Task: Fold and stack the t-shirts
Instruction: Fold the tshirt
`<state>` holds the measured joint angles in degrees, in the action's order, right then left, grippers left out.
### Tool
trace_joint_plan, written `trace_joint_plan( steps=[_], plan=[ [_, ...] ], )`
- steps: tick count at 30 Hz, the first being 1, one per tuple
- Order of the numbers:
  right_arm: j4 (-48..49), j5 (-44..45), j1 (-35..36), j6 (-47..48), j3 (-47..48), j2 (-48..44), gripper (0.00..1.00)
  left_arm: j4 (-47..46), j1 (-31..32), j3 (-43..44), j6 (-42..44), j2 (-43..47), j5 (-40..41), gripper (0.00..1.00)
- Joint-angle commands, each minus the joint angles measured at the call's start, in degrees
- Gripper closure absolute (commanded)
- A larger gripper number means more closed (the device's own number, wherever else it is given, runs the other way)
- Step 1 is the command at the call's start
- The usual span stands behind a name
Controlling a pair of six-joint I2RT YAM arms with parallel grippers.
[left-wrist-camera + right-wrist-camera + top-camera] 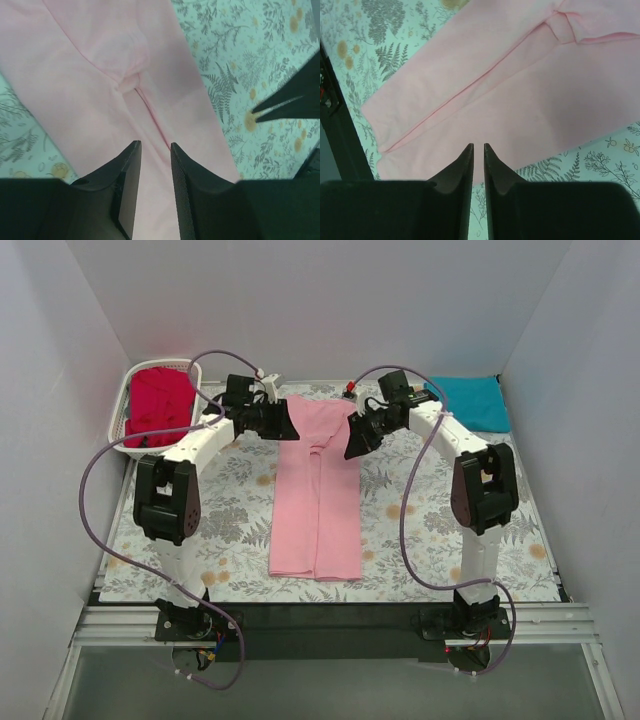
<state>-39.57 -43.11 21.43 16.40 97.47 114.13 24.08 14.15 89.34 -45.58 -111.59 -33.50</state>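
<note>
Seen from above, the pink shirt (315, 490) lies in the middle of the flowered table cover (230, 510) as a long narrow strip, both sides folded in to meet down the centre. Its far end lies between the left gripper (290, 425) and right gripper (355, 445), which hover well above it. The red shirt (160, 405) sits bunched in the white lattice basket (122, 425) at far left, and the teal shirt (470, 400) lies as a flat rectangle at far right. In the left wrist view, the left fingers (131, 165) stand apart and empty over soft matte cloth that puckers where the flaps meet. A pinch here might catch only the top flap and drag the fold open. In the right wrist view, the right fingers (465, 165) are parted by a mere slit, gripping nothing. So narrow a gap may skid over the layered edge, and uneven lifts by the two arms would skew the strip.
</note>
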Motion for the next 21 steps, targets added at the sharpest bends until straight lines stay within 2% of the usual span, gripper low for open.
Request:
trace_joint_plan(
  steps=[1, 6, 14, 21],
  plan=[
    [1.68, 3.82, 0.72, -4.8, 4.03, 4.78, 0.8, -4.82, 0.61, -5.92, -3.19, 1.64, -3.77, 0.71],
    [5.64, 2.95, 0.72, -10.42, 6.85, 11.28, 0.83, -6.76, 0.7, -9.36, -5.83, -0.11, -4.56, 0.74],
    [7.23, 4.44, 0.54, -13.94, 8.08, 18.85, 0.85, -7.29, 0.7, -11.47, -8.38, -5.64, -4.73, 0.76],
    [9.86, 5.85, -1.83, -15.61, 12.47, 24.82, 0.88, -8.17, -0.18, -6.91, -8.21, -13.55, -4.47, 0.78]
  ],
)
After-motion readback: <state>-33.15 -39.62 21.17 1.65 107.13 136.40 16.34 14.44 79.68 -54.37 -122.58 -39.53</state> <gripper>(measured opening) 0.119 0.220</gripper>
